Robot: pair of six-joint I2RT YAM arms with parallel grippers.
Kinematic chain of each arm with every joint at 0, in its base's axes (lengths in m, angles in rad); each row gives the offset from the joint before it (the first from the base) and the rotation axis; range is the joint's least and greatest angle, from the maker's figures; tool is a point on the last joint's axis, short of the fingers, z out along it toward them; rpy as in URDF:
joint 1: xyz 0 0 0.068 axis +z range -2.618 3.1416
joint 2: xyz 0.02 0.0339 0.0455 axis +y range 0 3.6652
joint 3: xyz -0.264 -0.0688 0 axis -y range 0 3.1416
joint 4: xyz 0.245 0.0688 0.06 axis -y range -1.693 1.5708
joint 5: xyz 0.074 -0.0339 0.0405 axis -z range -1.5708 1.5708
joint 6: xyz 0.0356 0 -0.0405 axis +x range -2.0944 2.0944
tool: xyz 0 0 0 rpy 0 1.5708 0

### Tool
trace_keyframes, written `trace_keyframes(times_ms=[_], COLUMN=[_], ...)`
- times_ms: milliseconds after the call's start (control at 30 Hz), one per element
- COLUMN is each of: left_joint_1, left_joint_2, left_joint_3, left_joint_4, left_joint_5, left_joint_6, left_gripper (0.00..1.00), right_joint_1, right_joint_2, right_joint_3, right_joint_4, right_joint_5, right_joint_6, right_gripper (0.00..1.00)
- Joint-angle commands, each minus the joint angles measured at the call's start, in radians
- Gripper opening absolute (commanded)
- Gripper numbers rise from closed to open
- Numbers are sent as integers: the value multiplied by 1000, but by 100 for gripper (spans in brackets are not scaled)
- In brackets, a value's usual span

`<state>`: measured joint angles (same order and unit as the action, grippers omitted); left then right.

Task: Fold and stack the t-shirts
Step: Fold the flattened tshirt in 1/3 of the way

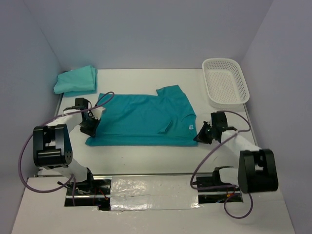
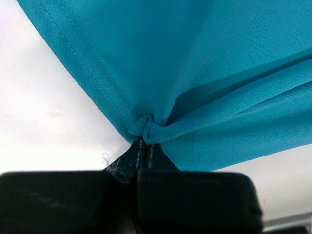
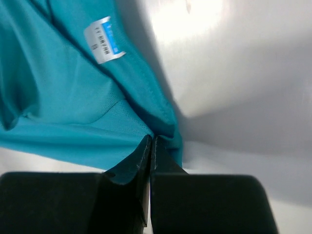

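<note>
A teal t-shirt (image 1: 141,119) lies spread and partly folded in the middle of the table, one sleeve pointing to the back. My left gripper (image 1: 92,122) is shut on its left edge; the wrist view shows the cloth (image 2: 204,83) bunched into a small knot at the fingertips (image 2: 144,146). My right gripper (image 1: 201,132) is shut on the shirt's right edge near the collar, where the fabric (image 3: 63,112) with its white label (image 3: 103,39) meets the closed fingertips (image 3: 150,146). A folded greener t-shirt (image 1: 76,80) rests at the back left.
A white plastic lattice basket (image 1: 224,83) stands at the back right. Purple cables loop from both arms. The arm bases (image 1: 52,146) (image 1: 257,170) sit at the near edge, on either side of a strip of silver tape (image 1: 151,192).
</note>
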<state>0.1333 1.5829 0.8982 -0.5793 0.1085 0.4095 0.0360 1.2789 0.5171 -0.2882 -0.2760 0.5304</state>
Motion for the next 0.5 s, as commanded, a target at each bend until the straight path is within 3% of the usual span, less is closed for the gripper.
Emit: trace_keyframes(times_ms=[0, 100, 133, 167, 200, 233, 367, 433, 467], left_joint_1=[9, 8, 9, 9, 8, 8, 9, 2, -4], left_joint_2=[-56, -95, -101, -109, -113, -118, -135, -135, -133], left_joint_3=[-47, -38, -32, -28, -22, -4, 163, 316, 370], left_joint_4=[-129, -218, -256, -270, -286, -290, -266, -246, -237], left_joint_5=[-102, -147, -173, -181, -178, -184, -158, -121, -72], left_joint_6=[78, 100, 100, 95, 97, 97, 55, 17, 11], left_gripper=[0, 0, 6, 21, 65, 97, 99, 99, 99], right_joint_1=[-12, -12, -12, 2, 5, 5, 7, 8, 24], right_joint_2=[-159, -314, -357, -431, -452, -463, -481, -472, -466], right_joint_3=[-61, -107, -144, -161, -164, -145, -11, 79, 99], right_joint_4=[-90, -196, -234, -223, -224, -259, -298, -276, -252], right_joint_5=[-9, 27, 32, 21, 23, 35, 191, 213, 184], right_joint_6=[31, 80, 118, 141, 169, 192, 166, 116, 46], right_gripper=[0, 0, 0, 14, 35, 55, 66, 65, 59])
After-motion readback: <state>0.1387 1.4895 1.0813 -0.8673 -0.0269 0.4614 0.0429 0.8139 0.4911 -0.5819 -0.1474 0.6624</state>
